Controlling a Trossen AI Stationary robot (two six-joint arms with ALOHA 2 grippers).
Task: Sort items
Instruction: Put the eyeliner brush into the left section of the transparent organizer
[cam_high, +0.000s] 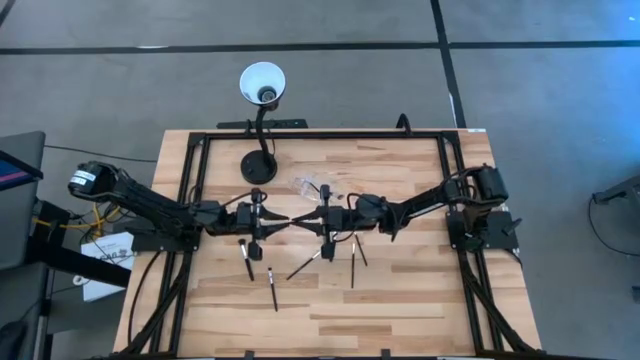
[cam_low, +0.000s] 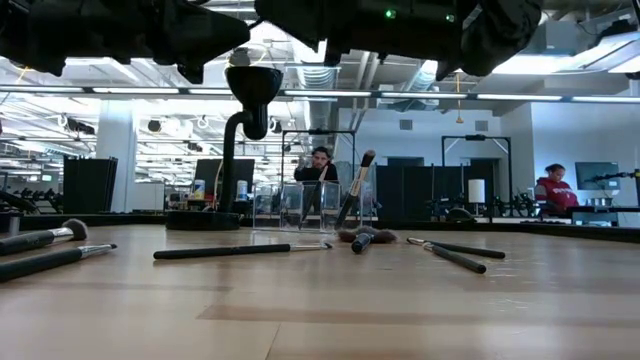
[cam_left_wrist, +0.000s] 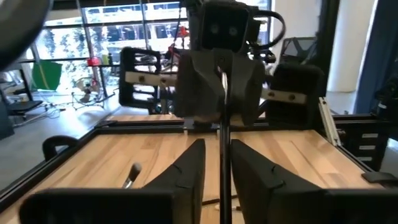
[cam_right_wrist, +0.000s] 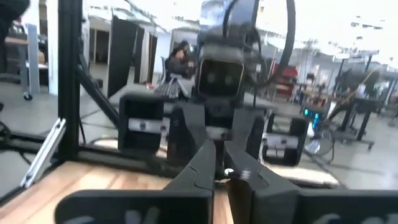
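Your left gripper (cam_high: 283, 219) and right gripper (cam_high: 300, 219) meet mid-frame, both pinching one brush (cam_left_wrist: 223, 124) for handover

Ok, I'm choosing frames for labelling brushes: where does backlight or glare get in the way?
High view: even light, soft shadows, brushes plain on the table, left gripper and right gripper meeting mid-table. Low view: ceiling lights behind turn the arms and lamp into silhouettes. Both wrist views: bright backgrounds wash out.
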